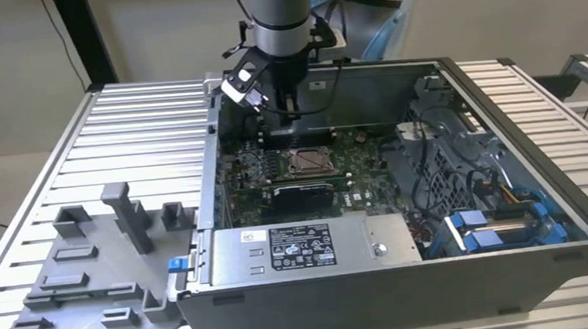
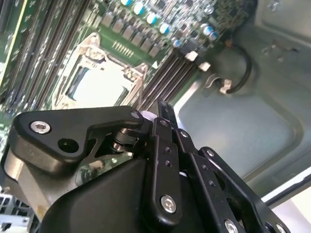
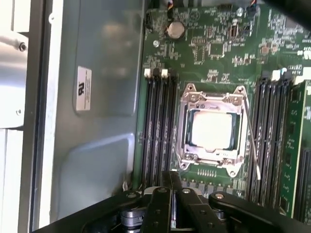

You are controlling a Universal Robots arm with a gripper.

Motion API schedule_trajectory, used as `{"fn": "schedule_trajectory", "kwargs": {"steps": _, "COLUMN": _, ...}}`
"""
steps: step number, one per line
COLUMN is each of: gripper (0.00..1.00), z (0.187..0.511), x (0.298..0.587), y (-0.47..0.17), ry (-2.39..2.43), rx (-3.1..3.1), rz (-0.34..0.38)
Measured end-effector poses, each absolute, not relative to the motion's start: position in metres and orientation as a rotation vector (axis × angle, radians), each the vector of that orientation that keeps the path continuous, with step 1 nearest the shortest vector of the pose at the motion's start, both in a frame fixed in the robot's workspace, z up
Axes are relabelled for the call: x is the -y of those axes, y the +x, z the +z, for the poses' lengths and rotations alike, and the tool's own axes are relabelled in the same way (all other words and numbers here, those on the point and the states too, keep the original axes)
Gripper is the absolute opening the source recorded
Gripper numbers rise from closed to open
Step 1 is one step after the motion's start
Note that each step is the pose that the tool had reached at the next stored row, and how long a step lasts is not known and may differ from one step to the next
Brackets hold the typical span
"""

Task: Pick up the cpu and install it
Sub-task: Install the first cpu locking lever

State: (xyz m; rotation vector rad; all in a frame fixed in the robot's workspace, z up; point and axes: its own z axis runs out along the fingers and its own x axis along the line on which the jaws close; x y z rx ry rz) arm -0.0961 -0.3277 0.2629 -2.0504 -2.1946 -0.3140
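Observation:
The cpu [image 3: 212,131] shows as a pale silvery square lying flat inside the metal-framed socket [image 3: 187,99] on the green motherboard, seen in both wrist views [image 2: 99,86]. In the exterior view the cpu [image 1: 308,161] sits mid-board inside the open computer case. My gripper [image 1: 288,117] hangs above the board's far side, behind the socket and apart from it. Its black fingers [image 3: 164,194] stand pressed together, shut, with nothing seen between them [image 2: 163,104].
The case's walls [image 1: 211,162] ring the board. A grey power supply box [image 1: 300,245] fills the near side. Cables and blue drive clips [image 1: 485,225] crowd the exterior view's right. Memory slots [image 3: 158,121] flank the socket. A grey holder fixture [image 1: 94,264] lies on the slatted table [image 1: 136,129].

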Motion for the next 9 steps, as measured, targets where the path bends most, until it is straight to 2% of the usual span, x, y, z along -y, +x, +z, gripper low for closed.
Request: {"fn": "schedule_trajectory", "kwargs": {"steps": 9, "gripper": 0.00, "z": 0.2586, "x": 0.3342, "y": -0.1021, "ry": -2.056, "rx": 2.222, "rz": -0.417}}
